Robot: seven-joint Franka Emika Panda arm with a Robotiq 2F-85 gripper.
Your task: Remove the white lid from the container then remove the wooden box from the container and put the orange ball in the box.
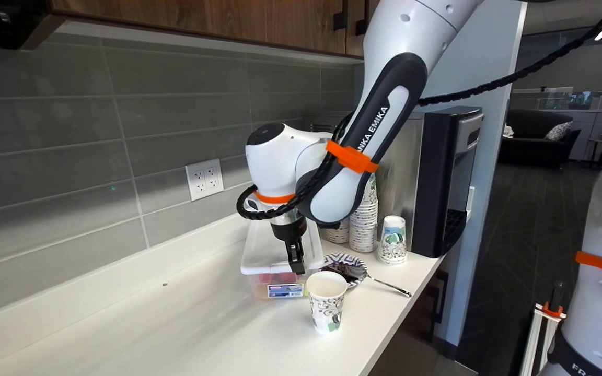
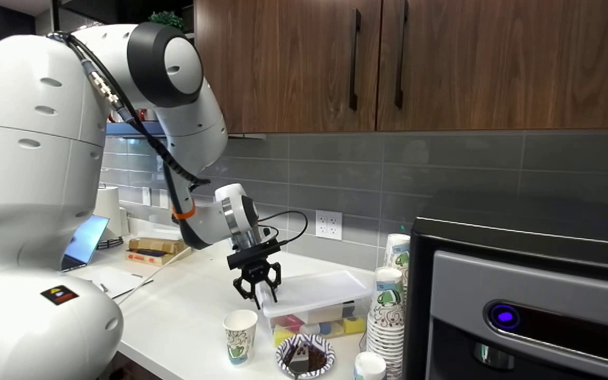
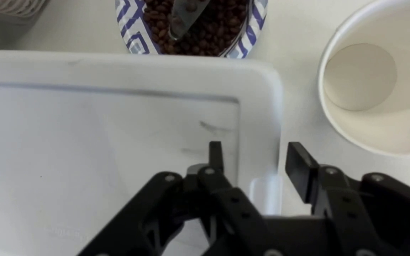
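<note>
Pincer spread over the end of the lid

Pincer (image 3: pixel 255 156) points down, its two fingers (image 3: pixel 215 156) well apart. Wrist view: one finger above the top of the white lid (image 3: pixel 84 149), the other out past its end edge, over the counter (image 1: pixel 175 324). Can't tell whether either touches plastic.

Lid lies across the top of the container (image 1: pixel 260 287), a see-through tub with a blue-and-white label (image 1: pixel 285 290) on its end wall. Contents blurred through the side in an exterior view: red, yellow, blue and pale shapes. Can't tell whether the wooden box or the orange ball is among them.

Paper cup (image 2: pixel 239 338) upright, mouth up, just beside the tub's pincer end. Patterned plate (image 3: pixel 135 35) close along the long side, holding brown beans (image 3: pixel 212 42); metal utensil (image 3: pixel 187 16) laid in them, handle out past the rim. Cup stack (image 2: pixel 387 327), cups upside down, near the tub's far end. Black-and-silver machine (image 1: pixel 439 177) beyond. Outlet (image 1: pixel 204 179) on the tiled wall (image 1: pixel 71 156) behind.
</note>
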